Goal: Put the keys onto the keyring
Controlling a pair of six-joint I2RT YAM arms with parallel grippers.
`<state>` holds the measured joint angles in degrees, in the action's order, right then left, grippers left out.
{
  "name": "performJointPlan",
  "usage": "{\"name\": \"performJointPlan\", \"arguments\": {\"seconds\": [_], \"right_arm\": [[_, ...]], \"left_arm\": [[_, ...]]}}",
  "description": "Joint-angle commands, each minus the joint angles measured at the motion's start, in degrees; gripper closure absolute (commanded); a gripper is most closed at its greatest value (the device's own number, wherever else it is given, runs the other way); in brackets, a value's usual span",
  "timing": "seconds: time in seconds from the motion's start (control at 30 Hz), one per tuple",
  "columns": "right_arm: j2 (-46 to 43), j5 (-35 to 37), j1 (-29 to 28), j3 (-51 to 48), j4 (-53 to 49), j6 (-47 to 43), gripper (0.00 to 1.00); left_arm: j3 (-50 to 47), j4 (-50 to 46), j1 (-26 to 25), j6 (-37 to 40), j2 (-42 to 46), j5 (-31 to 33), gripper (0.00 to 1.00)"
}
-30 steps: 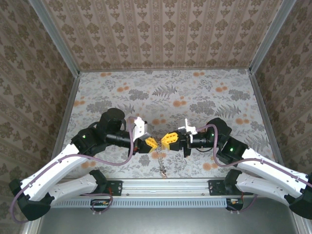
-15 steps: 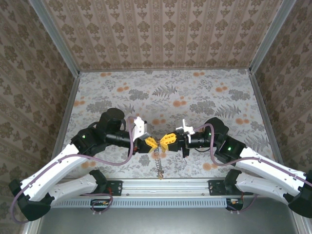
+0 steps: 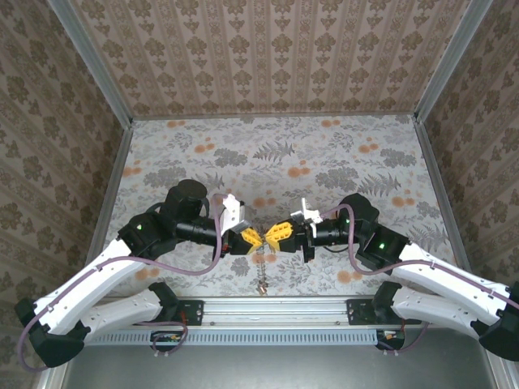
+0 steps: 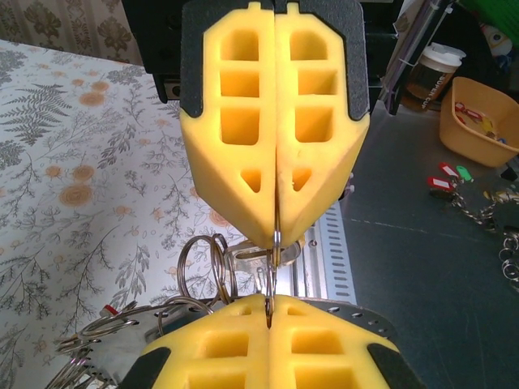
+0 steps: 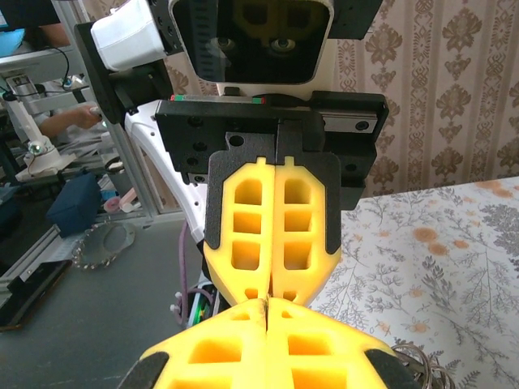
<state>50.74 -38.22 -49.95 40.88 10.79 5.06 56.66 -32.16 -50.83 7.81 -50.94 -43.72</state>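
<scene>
Low in the middle of the overhead view, the left gripper and the right gripper were met tip to tip above the flowered table. Both pairs of yellow fingers were pressed fully together.

In the left wrist view a thin ring was seen edge-on, as little more than a wire. It was pinched at once by the right gripper, at the top of the frame, and by the left gripper, at the bottom edge.

In the overhead view the keyring was seen as a chain run straight down the frame from the point where the tips met. Its long axis was thus set across the line of the two arms.

Loose rings were bunched at the lower left of the left wrist view, just beside the left fingers. A sliver of red among them was taken for a tag of the keys, though no key could be made out clearly.

Neither arm was placed nearer the work — the pinched ring was shared equally. It was judged that the coming move would depend on one grip being kept while the ring was turned or pried by the other. A slip was judged likely to let the chain drop.
</scene>
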Motion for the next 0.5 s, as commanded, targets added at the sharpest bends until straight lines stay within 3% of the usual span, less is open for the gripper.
{"name": "performJointPlan", "arguments": {"seconds": [0.0, 0.47], "right_arm": [[-0.79, -2.48, -0.96, 2.44, -3.14, -2.10, 1.00], [-2.25, -3.09, -1.44, 4.54, -10.09, -7.89, 1.00]], "left_arm": [[0.94, 2.71, 0.76, 1.31, 0.66, -1.49, 1.00], [1.75, 3.86, 0.91, -0.87, -0.67, -3.79, 1.00]]}}
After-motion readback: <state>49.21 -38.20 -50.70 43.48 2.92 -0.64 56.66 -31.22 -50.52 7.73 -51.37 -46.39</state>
